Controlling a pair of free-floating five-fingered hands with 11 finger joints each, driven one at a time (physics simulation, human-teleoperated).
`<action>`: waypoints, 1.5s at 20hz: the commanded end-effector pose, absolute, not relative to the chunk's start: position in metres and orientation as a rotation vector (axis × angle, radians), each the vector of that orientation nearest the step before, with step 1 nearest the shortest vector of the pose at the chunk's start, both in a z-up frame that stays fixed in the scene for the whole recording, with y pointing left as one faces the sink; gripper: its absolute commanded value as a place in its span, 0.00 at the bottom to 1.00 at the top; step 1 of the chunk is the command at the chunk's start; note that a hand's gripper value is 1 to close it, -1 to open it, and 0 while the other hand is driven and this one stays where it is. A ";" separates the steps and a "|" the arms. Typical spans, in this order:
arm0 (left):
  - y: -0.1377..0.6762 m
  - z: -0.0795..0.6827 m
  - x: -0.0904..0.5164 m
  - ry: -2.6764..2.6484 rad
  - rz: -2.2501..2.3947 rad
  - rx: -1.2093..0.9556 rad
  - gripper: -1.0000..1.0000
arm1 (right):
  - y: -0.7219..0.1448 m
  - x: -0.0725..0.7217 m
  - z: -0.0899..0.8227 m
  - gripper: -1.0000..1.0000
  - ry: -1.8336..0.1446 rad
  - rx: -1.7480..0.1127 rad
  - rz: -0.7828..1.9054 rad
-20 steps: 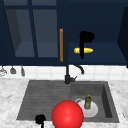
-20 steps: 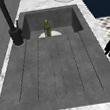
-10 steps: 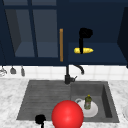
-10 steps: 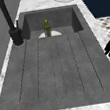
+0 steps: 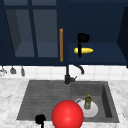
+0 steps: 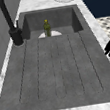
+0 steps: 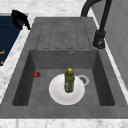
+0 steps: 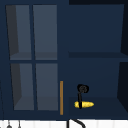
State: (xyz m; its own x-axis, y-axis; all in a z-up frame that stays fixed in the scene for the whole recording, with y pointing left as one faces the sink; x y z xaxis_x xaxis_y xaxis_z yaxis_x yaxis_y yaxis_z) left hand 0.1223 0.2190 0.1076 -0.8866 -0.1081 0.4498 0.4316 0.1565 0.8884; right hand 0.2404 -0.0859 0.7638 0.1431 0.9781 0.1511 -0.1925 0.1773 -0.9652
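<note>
One yellow cob (image 5: 86,50) lying 9-to-3 on the cabinet shelf (image 5: 105,57), right robot hand (image 5: 83,38) at its 12 o'clock, dark strip dropping across its left half, grip impossible to tell; left robot hand (image 5: 40,119), fingers loose, far off at 7 o'clock by the sink (image 5: 37,100).

Yellow corn (image 5: 84,50), red ball (image 5: 67,115), green bottle (image 7: 69,80)

- Yellow corn cob (image 5: 84,50), lying lengthwise on the open wall cabinet's lower shelf (image 5: 105,56), toward the shelf's left end, about midway between its front and back edges.
- A finger of the right hand (image 5: 82,38) crosses its left part.
</note>
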 end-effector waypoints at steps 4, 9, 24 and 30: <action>0.219 0.108 0.122 -2.030 -1.778 -0.308 0.50 | -0.082 0.266 0.753 0.00 -0.971 -0.874 1.179; 0.219 0.108 0.122 -2.030 -1.778 -0.308 0.50 | -0.086 0.292 0.760 0.00 -0.882 -0.768 1.218; 0.219 0.108 0.122 -2.030 -1.778 -0.308 0.50 | -0.108 0.386 0.706 0.00 -0.881 -0.699 1.347; 0.219 0.108 0.122 -2.030 -1.778 -0.308 0.50 | -0.112 0.408 0.685 0.00 -0.868 -0.624 1.359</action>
State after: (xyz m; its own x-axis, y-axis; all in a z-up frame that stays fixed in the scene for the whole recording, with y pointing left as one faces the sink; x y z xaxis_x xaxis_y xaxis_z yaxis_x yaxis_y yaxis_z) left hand 0.1223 0.2190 0.1076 -0.8866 -0.1081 0.4498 0.4316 0.1565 0.8884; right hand 0.3968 -0.1090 0.6930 0.0469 0.9844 0.1695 -0.5255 0.1686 -0.8339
